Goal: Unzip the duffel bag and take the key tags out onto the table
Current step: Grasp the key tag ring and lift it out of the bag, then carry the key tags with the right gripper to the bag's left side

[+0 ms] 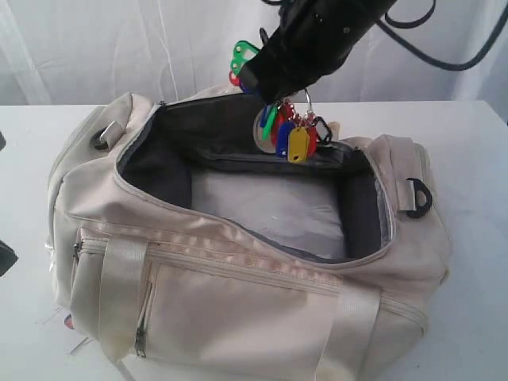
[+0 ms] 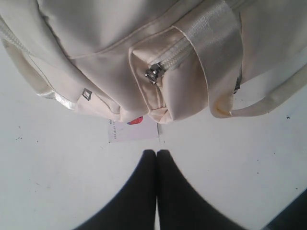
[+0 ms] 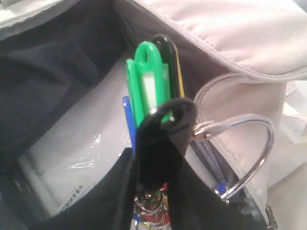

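Note:
The cream duffel bag (image 1: 238,302) lies on the white table (image 1: 476,159) with its main zipper open, showing dark lining and a pale base panel. My right gripper (image 1: 274,79) hangs over the bag's far rim, shut on the key tags (image 1: 292,136); red, yellow, blue and green tags dangle below it on metal rings. In the right wrist view the gripper (image 3: 158,158) pinches the bunch, with a green tag (image 3: 151,86) sticking out past the fingers. My left gripper (image 2: 157,153) rests shut and empty over the table beside the bag's front end pocket (image 2: 163,91).
A small white paper label (image 2: 132,129) lies on the table, partly under the bag's end. Webbing handles (image 1: 119,294) drape over the bag's front. A black D-ring (image 1: 418,198) stands on its right end. A white curtain (image 1: 119,48) hangs behind the table.

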